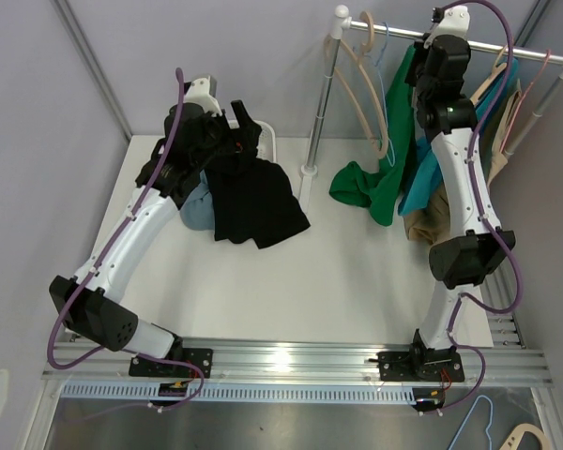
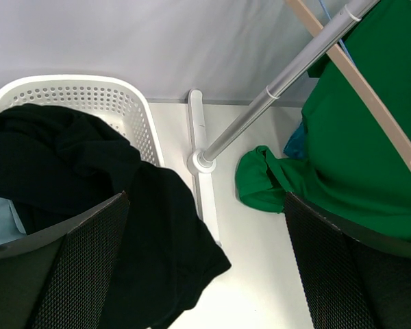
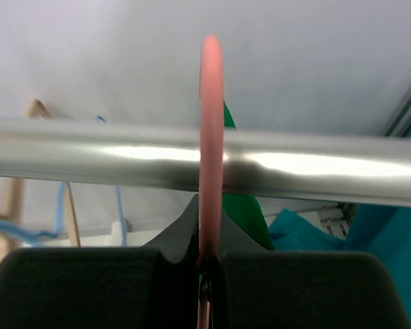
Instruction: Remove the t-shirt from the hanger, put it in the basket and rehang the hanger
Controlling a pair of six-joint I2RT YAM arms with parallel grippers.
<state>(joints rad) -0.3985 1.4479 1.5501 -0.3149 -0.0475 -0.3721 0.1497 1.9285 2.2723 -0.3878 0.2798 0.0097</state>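
The green t-shirt [image 1: 375, 183] hangs from the rail [image 1: 394, 33], and its lower part lies bunched on the white table [image 1: 357, 281]. It also shows in the left wrist view [image 2: 356, 151]. My right gripper [image 3: 207, 264] is up at the rail [image 3: 89, 151], shut on the pink hanger [image 3: 210, 103], whose hook goes over the rail. In the top view the right gripper [image 1: 441, 28] hides that hanger. My left gripper [image 2: 205, 274] is open and holds nothing. It hovers at the far left [image 1: 239, 131] over a black garment [image 2: 89, 178].
A white perforated basket [image 2: 75, 92] holds the black garment [image 1: 258, 202] and a light blue cloth [image 1: 197, 211]. The rack's pole [image 1: 324, 103] stands on a foot [image 1: 309, 172]. A beige hanger [image 1: 361, 75], a blue hanger [image 1: 383, 70], a teal garment [image 1: 422, 178] and a tan one [image 1: 436, 211] hang there.
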